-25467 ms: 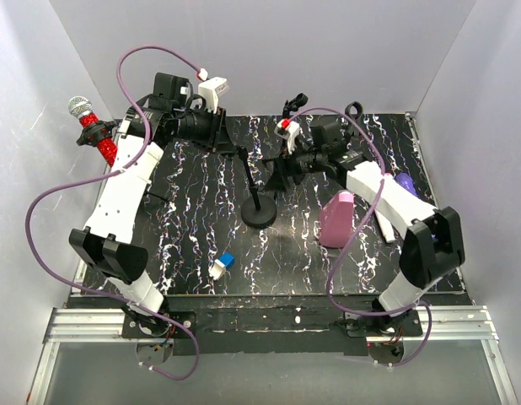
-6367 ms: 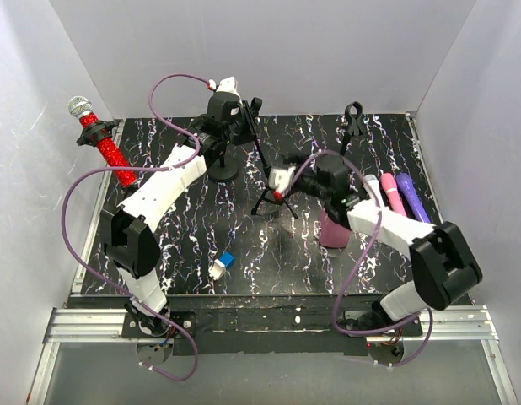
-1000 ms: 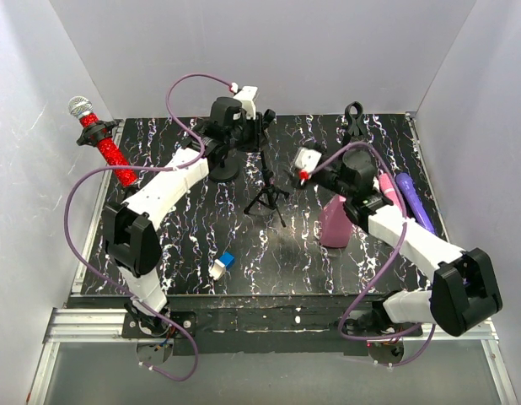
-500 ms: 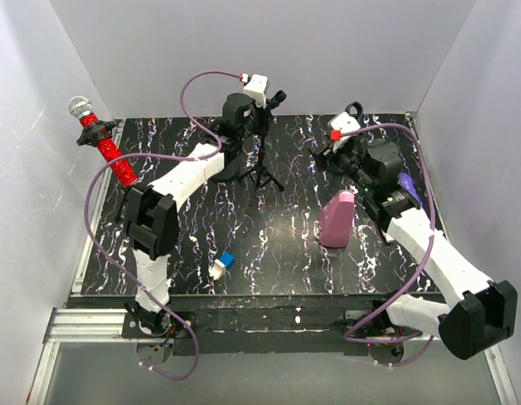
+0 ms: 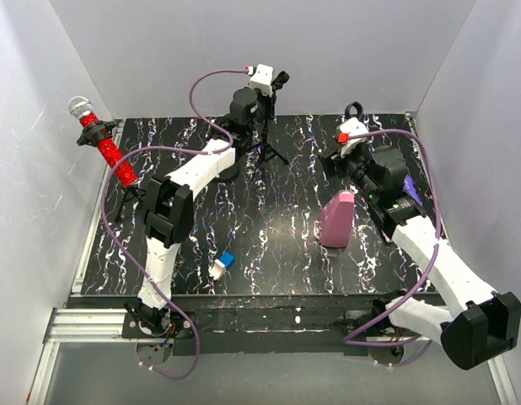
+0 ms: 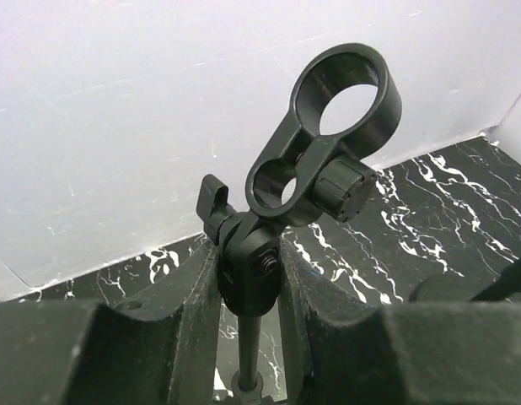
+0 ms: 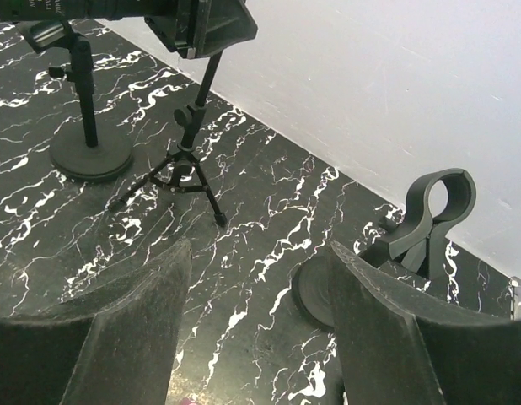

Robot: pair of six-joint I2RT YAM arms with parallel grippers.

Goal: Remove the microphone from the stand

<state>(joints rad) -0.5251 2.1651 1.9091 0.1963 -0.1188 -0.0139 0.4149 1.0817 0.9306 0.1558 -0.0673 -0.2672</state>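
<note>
Showing a table (image 5: 269, 228) with an empty tripod stand (image 5: 266, 139) at its far edge, stem pinched by the left end effector (image 6: 248, 287) — perhaps parking it — and the red microphone (image 5: 104, 150) clipped in a second stand (image 5: 109, 127) at the left edge, slanting, head toward the far-left corner; right end effector (image 7: 260, 329) spread, empty.

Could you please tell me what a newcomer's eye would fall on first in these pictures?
The red glitter microphone stands out first, tilted in a clip at the table's far left edge, apart from both arms. Next comes the left gripper, shut on the neck of a tripod stand at the back of the table, its clip ring empty. A pink container stands right of centre.
</note>
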